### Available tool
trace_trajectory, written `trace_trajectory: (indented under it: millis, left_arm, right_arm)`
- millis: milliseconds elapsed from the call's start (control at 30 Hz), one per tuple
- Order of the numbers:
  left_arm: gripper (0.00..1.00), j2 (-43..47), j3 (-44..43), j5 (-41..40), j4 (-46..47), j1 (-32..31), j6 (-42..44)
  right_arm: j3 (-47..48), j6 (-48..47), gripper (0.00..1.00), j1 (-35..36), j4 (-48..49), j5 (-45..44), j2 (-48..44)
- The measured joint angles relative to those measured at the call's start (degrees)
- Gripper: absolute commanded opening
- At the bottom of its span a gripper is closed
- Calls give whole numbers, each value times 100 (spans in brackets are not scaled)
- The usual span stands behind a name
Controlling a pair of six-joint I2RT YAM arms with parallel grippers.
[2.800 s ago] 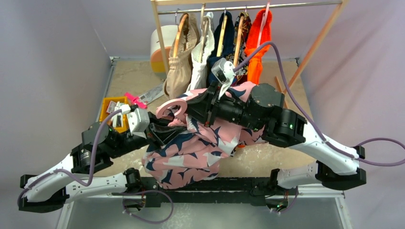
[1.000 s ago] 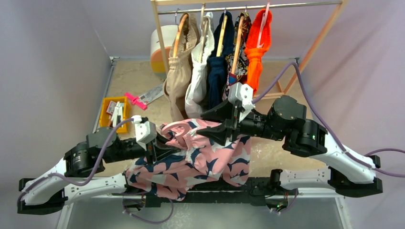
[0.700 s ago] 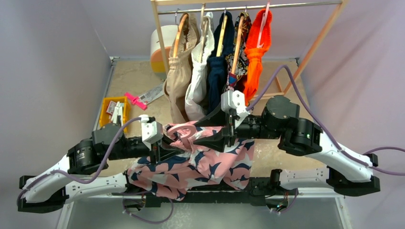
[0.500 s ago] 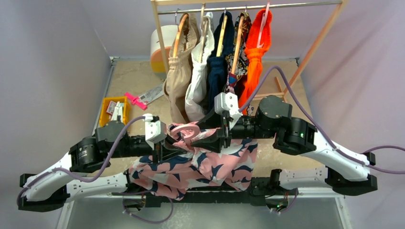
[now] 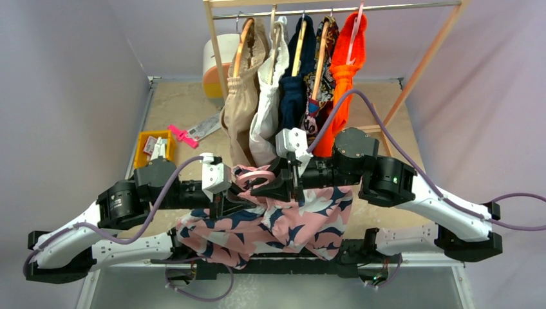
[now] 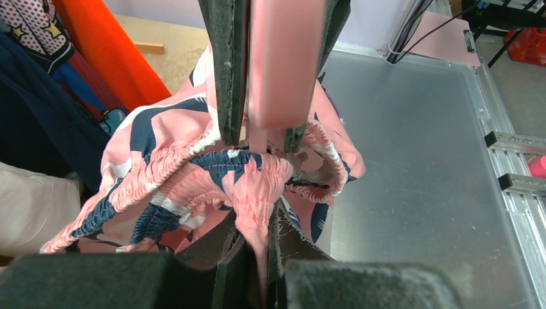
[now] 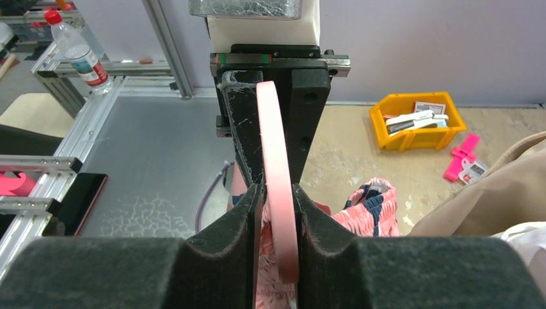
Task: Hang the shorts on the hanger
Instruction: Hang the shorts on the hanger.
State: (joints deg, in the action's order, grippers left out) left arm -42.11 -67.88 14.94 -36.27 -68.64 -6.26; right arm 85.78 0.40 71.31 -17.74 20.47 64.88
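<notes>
Left tool clamps the shorts at the waistband. Right tool is partly open around the hanger. The shorts appear bunched, not yet seated on the hanger arms.

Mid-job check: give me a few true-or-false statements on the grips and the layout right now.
1. The left gripper is shut on the shorts. True.
2. The right gripper is wide open and holds nothing. False: it is only partly open, with the hanger between its fingers.
3. The orange garment hangs on the rail. True.
4. The yellow bin sits on the right side of the table. False: it is on the left side.
</notes>
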Motion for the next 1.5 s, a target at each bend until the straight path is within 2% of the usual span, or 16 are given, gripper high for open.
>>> trace_trajectory:
  millis: [100,233,367,500,600,733,767,900,967,1200,1500]
  left_arm:
    - [0,-37,-39,26,-20,0,11]
    - [0,-42,-50,72,-31,0,55]
    - [0,-42,-50,70,-31,0,94]
    - [0,-42,-50,70,-31,0,96]
    - [0,-42,-50,81,-33,0,101]
    - [0,-42,-50,125,-33,-2,101]
    - [5,-42,-50,125,-33,-2,98]
    - [35,-17,-52,33,-22,0,98]
    - [42,31,-52,-61,-26,0,96]
    - [58,553,-59,-566,11,0,68]
    - [62,850,-772,-1106,164,0,33]
  right_arm:
    - [0,4,13,0,-11,7,4]
    - [0,4,24,0,-24,7,0]
    - [0,4,27,0,-122,7,0]
    - [0,4,17,0,-273,7,0]
    - [0,9,2,-2,-302,2,0]
    - [0,0,0,0,-289,2,0]
    - [0,0,0,0,-280,-7,0]
    - [-70,11,0,0,-203,-175,-63]
    - [-208,48,0,2,-144,-297,-208]
    - [-468,107,0,0,101,-726,-966]
    - [-79,92,0,0,391,-1036,-1003]
